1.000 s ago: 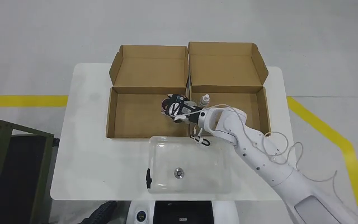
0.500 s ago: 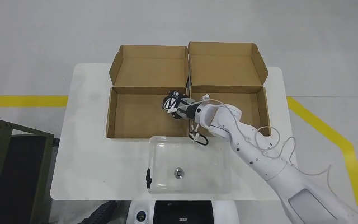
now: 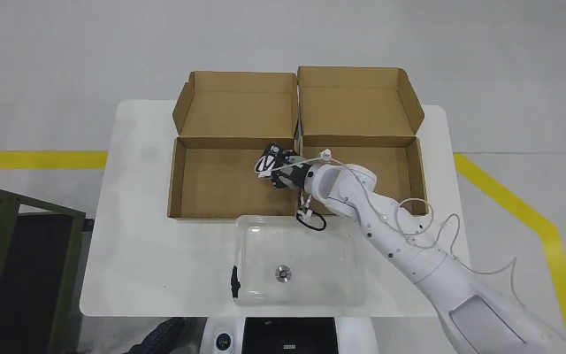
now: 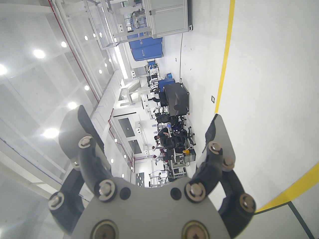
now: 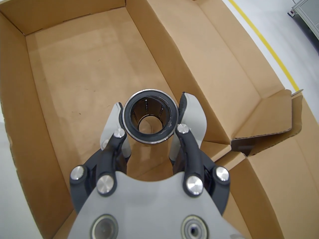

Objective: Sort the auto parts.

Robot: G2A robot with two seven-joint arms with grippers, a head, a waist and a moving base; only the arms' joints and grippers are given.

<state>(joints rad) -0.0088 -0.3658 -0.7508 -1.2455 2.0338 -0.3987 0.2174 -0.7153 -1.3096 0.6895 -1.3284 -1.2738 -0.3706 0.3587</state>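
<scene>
**A:** Anything obscured?

**B:** The table (image 3: 141, 221) has its near edge partly covered. The right arm (image 3: 398, 239) crosses the right-hand cardboard box (image 3: 402, 173) and hides much of its floor. In the clear bin (image 3: 256, 265), at the middle of the table's near edge, lies a small round part (image 3: 283, 273), too small to identify. From above, the bearing (image 5: 150, 138) is hard to make out among the fingers.

**A:** Arm pose?

**B:** It stretches diagonally from the near right corner. The right gripper (image 5: 150, 100) is over the floor of the left-hand cardboard box (image 3: 212, 181), beside the wall that adjoins the other box. Its fingers are part-closed, clamping the black-rimmed cylindrical bearing by its sides, bore toward the wrist camera. The left gripper (image 4: 149, 115) is spread wide with nothing between the fingers, aimed at the room.
</scene>
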